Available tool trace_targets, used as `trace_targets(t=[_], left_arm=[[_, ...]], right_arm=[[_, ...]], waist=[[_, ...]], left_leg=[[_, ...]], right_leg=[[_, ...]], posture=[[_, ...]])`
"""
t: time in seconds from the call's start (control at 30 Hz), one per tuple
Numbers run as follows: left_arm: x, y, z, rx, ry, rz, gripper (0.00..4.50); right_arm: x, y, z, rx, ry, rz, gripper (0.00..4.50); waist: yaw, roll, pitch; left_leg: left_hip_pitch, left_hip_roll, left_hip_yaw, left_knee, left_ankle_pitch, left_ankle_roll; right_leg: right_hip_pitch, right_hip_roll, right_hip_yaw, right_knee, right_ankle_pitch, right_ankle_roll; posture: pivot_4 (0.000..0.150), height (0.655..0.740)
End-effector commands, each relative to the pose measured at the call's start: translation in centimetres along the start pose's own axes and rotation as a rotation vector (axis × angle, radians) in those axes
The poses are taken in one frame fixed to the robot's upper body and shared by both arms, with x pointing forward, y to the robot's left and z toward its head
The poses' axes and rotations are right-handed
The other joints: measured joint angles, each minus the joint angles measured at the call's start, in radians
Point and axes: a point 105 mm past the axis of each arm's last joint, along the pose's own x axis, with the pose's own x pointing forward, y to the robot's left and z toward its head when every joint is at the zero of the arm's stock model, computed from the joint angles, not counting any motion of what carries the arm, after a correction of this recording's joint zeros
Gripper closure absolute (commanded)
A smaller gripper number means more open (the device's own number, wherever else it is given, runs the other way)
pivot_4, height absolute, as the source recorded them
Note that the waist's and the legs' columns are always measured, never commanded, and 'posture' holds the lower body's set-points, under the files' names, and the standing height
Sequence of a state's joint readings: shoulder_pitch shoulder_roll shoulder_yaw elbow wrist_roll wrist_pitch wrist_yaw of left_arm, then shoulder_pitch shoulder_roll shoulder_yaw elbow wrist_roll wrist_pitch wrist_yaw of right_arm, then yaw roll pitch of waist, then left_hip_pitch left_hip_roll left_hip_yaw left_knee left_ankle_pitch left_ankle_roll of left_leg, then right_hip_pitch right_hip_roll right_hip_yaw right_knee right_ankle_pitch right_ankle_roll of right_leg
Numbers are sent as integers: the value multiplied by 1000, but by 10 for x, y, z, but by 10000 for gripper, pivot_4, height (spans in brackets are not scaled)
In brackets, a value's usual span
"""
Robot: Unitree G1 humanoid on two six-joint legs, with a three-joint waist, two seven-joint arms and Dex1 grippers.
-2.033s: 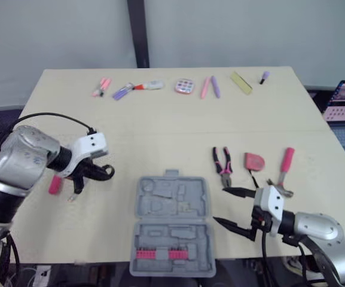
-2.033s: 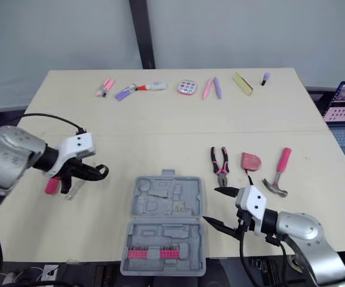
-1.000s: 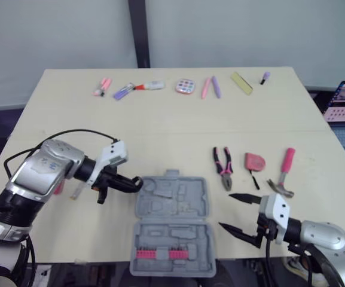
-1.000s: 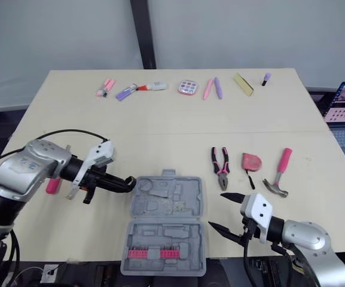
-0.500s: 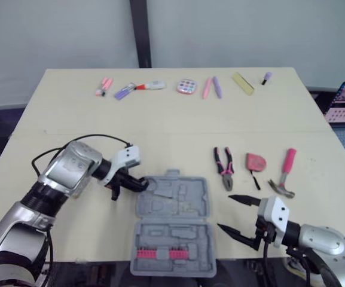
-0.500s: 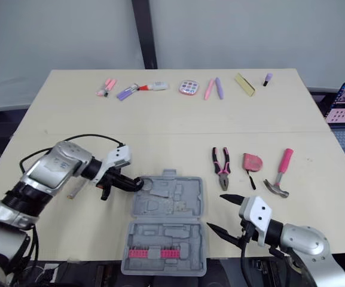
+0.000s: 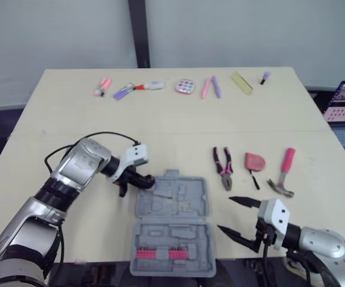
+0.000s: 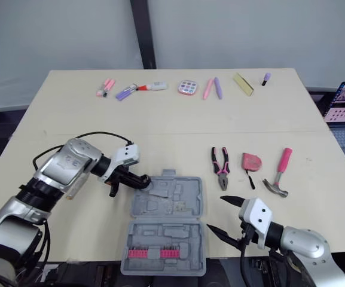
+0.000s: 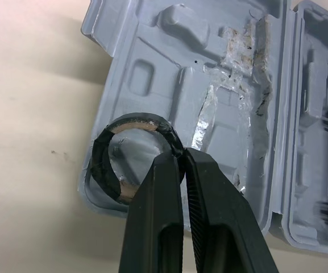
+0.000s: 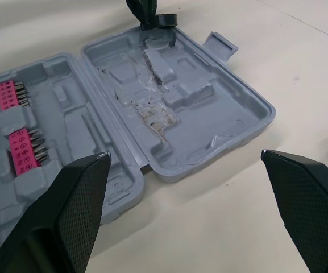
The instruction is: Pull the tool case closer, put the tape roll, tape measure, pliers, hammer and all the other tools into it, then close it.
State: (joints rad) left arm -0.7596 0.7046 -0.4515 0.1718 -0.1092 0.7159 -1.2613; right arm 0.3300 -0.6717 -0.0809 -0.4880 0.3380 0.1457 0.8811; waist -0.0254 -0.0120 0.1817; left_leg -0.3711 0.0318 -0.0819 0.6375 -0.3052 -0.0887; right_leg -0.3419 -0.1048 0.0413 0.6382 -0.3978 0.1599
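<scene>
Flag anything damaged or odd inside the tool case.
The tool case has torn, peeling clear tape and brownish residue stuck across the moulded recesses of its far half, beside the hinge.

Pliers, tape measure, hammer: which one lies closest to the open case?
The pliers, pink-and-black handles, lying just right of the tool case; the tape measure and hammer sit farther right.

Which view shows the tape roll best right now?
Left wrist view: the tape roll is close up, its rim pinched by the left gripper over a corner of the tool case. The eye views and right wrist view show it as a small dark shape at the case's edge.
</scene>
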Motion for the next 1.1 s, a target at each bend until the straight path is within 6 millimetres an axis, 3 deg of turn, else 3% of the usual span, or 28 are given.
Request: trace_targets(t=[0.03,0.83,0.93,1.07,1.1], left_arm=[[0,-1,0,16,5,-4,44211],[4,4,-5,20,20,16,44211],[3,3,-5,21,28,17,33978],[-4,-1,-4,6,29,16,13642],[-6,-2,-3,4,25,16,13642]], right_arm=[[-1,2,12,-38,-34,-5,0],[-2,2,12,-34,-31,-10,0],[-2,2,12,-33,-31,-10,0],[-2,2,12,-33,-30,-8,0],[-2,2,12,-33,-30,-7,0]], waist=[[0,0,0],[0,0,0],[0,0,0],[0,0,0],[0,0,0]], left_leg=[[0,0,0,0,0,0],[0,0,0,0,0,0],[0,0,0,0,0,0],[0,0,0,0,0,0],[0,0,0,0,0,0]], right_leg=[[0,0,0,0,0,0],[0,0,0,0,0,0],[0,0,0,0,0,0],[0,0,0,0,0,0],[0,0,0,1,0,0]], posture=[[1500,7400],[1500,7400],[1500,7400],[1500,7400],[1500,7400]])
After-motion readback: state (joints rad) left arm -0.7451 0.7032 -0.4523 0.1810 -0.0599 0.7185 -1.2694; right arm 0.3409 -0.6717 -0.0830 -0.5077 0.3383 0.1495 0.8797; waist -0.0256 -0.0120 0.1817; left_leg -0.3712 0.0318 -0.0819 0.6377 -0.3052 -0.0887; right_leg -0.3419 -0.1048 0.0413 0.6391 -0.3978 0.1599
